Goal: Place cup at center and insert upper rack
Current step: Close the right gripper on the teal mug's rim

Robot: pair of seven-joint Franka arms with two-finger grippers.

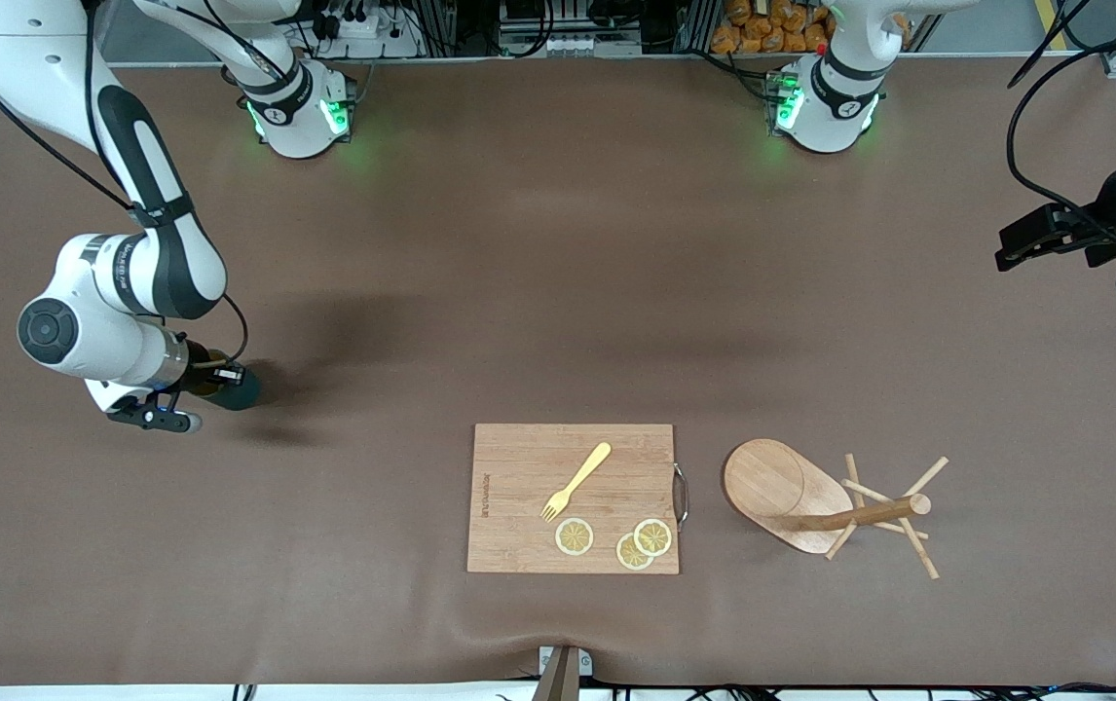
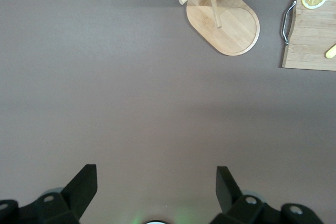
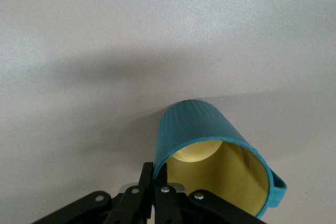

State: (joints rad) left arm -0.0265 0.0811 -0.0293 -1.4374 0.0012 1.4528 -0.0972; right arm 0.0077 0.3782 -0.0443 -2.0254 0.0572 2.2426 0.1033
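The cup (image 3: pixel 210 145), a ribbed dark teal mug with a yellowish inside, is pinched by its rim in my right gripper (image 3: pixel 156 167), one finger inside the mouth and one outside. In the front view the cup (image 1: pixel 239 387) is low over the mat at the right arm's end, at the right gripper (image 1: pixel 217 380). The upper rack (image 1: pixel 816 501), a wooden mug tree, stands upright beside the cutting board; it also shows in the left wrist view (image 2: pixel 226 22). My left gripper (image 2: pixel 156 182) hangs open and empty over bare mat at the left arm's end (image 1: pixel 1011 248).
A wooden cutting board (image 1: pixel 519 467) with a metal handle lies near the front edge, bearing a yellow fork (image 1: pixel 577 480) and three lemon slices (image 1: pixel 575 536). The brown mat (image 1: pixel 558 292) covers the table. Both arm bases stand along the edge farthest from the front camera.
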